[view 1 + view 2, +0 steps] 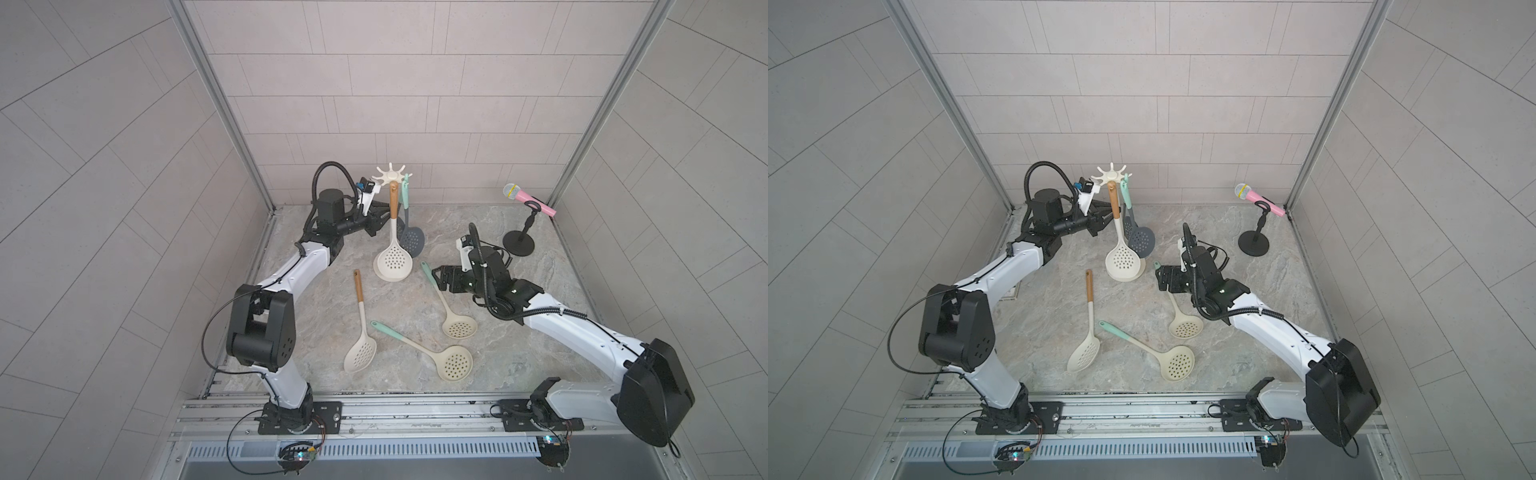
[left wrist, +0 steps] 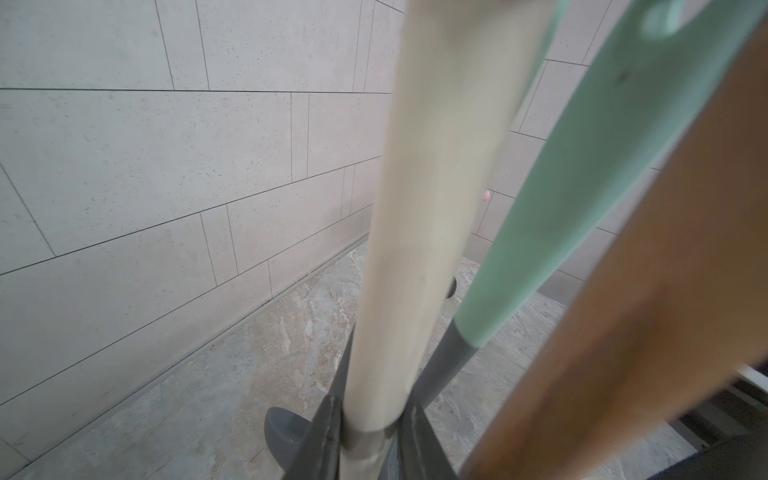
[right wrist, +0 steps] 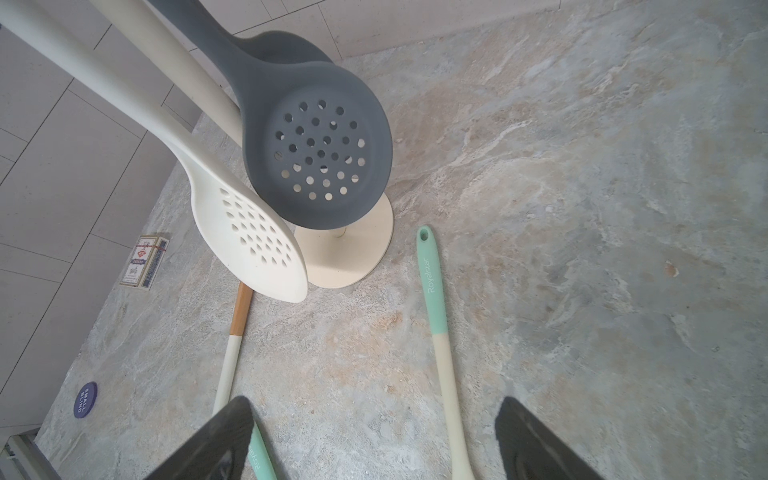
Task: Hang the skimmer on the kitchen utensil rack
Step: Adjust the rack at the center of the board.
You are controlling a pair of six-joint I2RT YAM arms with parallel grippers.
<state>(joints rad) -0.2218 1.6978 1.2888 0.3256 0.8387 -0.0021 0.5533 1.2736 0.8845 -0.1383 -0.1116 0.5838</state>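
The step looks like pickup. A cream skimmer [image 1: 392, 262] and a gray skimmer [image 1: 412, 241] already dangle from the rack [image 1: 390, 176], upper centre in both top views. Three more lie on the tabletop [image 1: 311, 332].

The left end effector [image 2: 372, 436] has its jaws closed against the rack's pole, apparently to steady it. The right end effector [image 3: 374, 401] is wide open and empty, just right of centre in a top view.

The skimmer [image 3: 434, 299] it seems aimed at lies flat on the tabletop. Its mint handle runs up the middle of the right wrist view between the two fingers, and neither finger touches it. Its bowl is out of that view.

The next move, I judge, is to drop and close on the handle. The arm would then lift it and thread the handle's hole over a free hook without knocking the hung pair.
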